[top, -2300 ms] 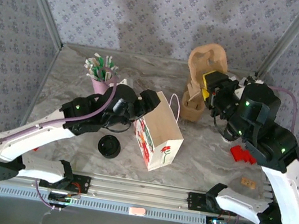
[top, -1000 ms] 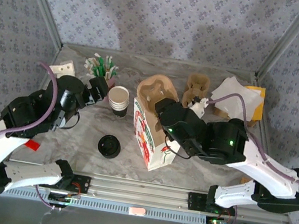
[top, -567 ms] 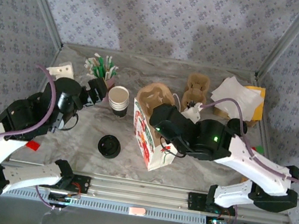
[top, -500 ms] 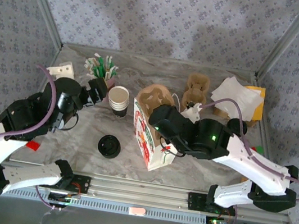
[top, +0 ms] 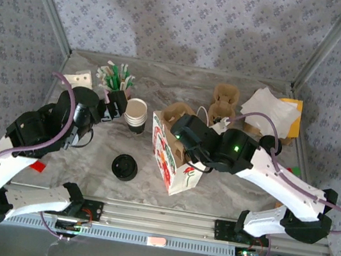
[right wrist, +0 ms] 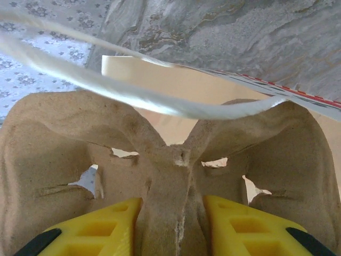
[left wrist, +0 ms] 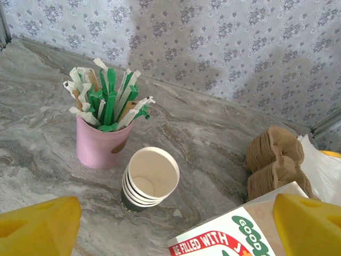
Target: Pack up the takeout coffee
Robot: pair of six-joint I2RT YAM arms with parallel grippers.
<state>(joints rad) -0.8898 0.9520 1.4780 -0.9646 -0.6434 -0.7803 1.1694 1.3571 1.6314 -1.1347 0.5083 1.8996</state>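
The right hand (right wrist: 170, 228) has its yellow fingers (right wrist: 96, 226) pressed in on either side of the central ridge of a moulded pulp cup carrier (right wrist: 160, 144), clamped on it. The carrier stands on edge in the open mouth of the printed paper bag (top: 183, 169), at the bag's 12 o'clock end. Its top lobes show above the rim in the top view. The bag's white cord handle (right wrist: 160, 101) crosses in front of the carrier.

The left hand (left wrist: 173, 229) hovers at 10 o'clock of the bag, fingers wide apart, nothing between them. Below it on the bench (left wrist: 213, 133) stands a stack of lidless paper cups (left wrist: 152, 178). Just beside the stack, at its 10 o'clock, is a pink cup of green-and-white wrapped sticks (left wrist: 101, 144).

The takeout coffee (top: 125, 167) is taken to be the round black-lidded thing on the bench at 8 o'clock of the bag, apart from both hands. From above the lid reads, but the cup body under it cannot be made out.

Spare pulp carriers (top: 224, 103) are stacked at 1 o'clock of the bag. White napkins (top: 268, 106) lie at 2 o'clock.
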